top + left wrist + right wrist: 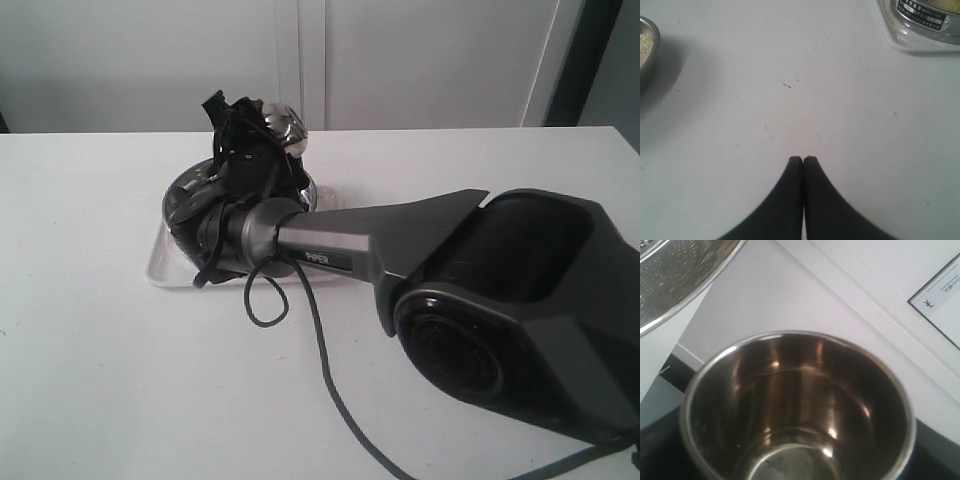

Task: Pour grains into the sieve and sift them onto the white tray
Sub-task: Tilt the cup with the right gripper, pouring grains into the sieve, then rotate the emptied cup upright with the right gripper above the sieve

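The sieve (183, 192) sits on the white tray (160, 266), mostly covered by my right arm. My right gripper (252, 130) is over the sieve, shut on a small steel cup (285, 124) that is tipped on its side. In the right wrist view the cup (800, 405) is empty apart from a few specks, and the sieve's mesh and rim (677, 277) lie just beyond it. Grains lie in the sieve. My left gripper (803, 159) is shut on nothing, low over the bare table.
In the left wrist view a steel rim holding pale grains (644, 45) shows at one edge, and the steel sieve with yellowish grains at a corner. A black cable (320, 330) trails from the right arm across the white table.
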Action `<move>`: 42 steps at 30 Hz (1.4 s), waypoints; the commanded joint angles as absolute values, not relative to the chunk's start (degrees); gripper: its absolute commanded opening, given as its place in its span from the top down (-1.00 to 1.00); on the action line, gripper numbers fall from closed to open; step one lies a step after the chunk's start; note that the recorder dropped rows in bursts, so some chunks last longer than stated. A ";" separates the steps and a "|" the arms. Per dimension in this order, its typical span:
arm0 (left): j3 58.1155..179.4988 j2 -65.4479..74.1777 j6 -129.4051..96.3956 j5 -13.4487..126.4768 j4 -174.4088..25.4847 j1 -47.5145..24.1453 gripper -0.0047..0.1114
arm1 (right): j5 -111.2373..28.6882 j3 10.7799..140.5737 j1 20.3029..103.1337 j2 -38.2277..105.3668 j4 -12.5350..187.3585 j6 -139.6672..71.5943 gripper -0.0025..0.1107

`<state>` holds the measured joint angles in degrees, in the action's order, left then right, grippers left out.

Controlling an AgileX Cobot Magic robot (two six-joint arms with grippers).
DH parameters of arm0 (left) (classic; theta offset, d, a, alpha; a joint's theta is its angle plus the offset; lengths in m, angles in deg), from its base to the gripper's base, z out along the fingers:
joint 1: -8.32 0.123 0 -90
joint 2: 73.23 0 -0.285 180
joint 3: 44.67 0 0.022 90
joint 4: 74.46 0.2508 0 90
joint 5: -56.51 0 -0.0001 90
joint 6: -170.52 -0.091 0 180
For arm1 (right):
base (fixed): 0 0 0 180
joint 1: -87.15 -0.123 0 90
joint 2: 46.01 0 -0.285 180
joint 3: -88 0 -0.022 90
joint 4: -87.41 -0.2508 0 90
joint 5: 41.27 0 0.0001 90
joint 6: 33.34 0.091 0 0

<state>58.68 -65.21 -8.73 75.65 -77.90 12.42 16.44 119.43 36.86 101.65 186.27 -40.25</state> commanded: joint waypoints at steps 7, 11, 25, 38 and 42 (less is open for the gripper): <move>58.12 -65.45 -8.25 75.76 -78.25 12.47 0.92 | 17.30 120.17 35.94 101.04 187.36 -47.94 0.96; 58.12 -65.45 -8.25 75.76 -78.25 12.47 0.92 | 16.54 120.42 36.20 100.91 187.36 -47.39 0.96; 58.12 -65.45 -8.25 75.76 -78.25 12.47 0.92 | 19.50 120.57 35.88 101.10 187.36 -47.94 0.96; 58.12 -65.45 -8.25 75.76 -78.25 12.47 0.92 | 17.28 120.57 36.09 101.21 187.36 -44.60 0.96; 58.12 -65.45 -8.25 75.76 -78.25 12.47 0.92 | 17.24 120.57 35.88 101.21 185.70 -44.50 0.96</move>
